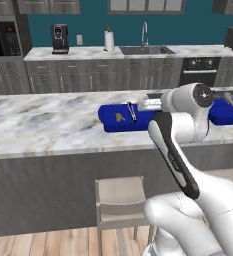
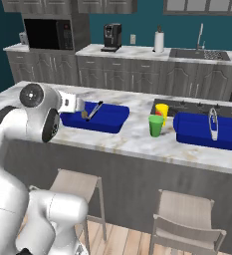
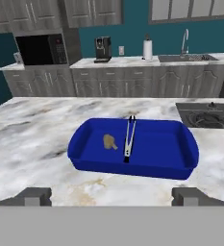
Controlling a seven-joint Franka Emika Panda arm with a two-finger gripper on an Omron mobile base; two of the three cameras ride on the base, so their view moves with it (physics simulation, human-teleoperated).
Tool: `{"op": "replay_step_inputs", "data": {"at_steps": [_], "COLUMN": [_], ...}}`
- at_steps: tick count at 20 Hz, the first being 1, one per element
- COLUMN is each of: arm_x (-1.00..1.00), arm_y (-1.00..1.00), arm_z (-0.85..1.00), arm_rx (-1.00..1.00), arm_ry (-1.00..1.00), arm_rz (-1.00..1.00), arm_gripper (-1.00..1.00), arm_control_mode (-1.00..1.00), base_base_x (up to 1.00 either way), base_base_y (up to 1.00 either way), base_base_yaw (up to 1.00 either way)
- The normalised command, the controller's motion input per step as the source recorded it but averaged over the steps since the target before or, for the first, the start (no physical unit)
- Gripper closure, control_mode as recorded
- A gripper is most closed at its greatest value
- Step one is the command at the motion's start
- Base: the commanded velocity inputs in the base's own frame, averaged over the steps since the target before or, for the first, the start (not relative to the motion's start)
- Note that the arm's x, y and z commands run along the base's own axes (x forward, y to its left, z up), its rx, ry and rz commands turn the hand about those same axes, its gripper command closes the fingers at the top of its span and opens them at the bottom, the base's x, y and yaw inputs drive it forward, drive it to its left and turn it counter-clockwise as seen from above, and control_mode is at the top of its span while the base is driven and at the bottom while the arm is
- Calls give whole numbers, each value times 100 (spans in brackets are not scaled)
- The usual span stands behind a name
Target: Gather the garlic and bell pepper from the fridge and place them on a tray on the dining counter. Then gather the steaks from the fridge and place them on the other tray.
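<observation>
the gripper [image 3: 111, 196] has its two fingers standing wide apart with nothing between them, above the near edge of the dining counter [image 3: 31, 129]. just ahead of it a blue tray [image 3: 180, 161] sits on the marble top. the garlic [image 3: 109, 141] lies inside this tray, in its left half, just beside a pair of metal tongs [image 3: 130, 135]. a second blue tray [image 2: 197, 130] stands further right, near a green cup [image 2: 156, 125] and a yellow cup [image 2: 162, 110].

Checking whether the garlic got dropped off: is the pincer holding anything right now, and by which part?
Nothing is held. The pincer is open and empty; the garlic lies in the blue tray.
</observation>
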Motion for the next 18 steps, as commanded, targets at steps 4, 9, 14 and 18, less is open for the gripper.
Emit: {"op": "replay_step_inputs", "data": {"at_steps": [4, 9, 14, 18], "arm_x": [-100, -99, -93, -74], "arm_y": [-8, -8, -10, -18], "arm_z": [4, 0, 0, 0], "arm_rx": [0, 0, 0, 0], "arm_ry": [-1, 0, 0, 0], "arm_rz": [-1, -7, -3, -7], "arm_gripper": [-100, -100, -100, -100], "arm_control_mode": [-100, -100, -100, -100], "base_base_x": [0, 0, 0, 0], "base_base_y": [0, 0, 0, 0], "base_base_yaw": [0, 0, 0, 0]}}
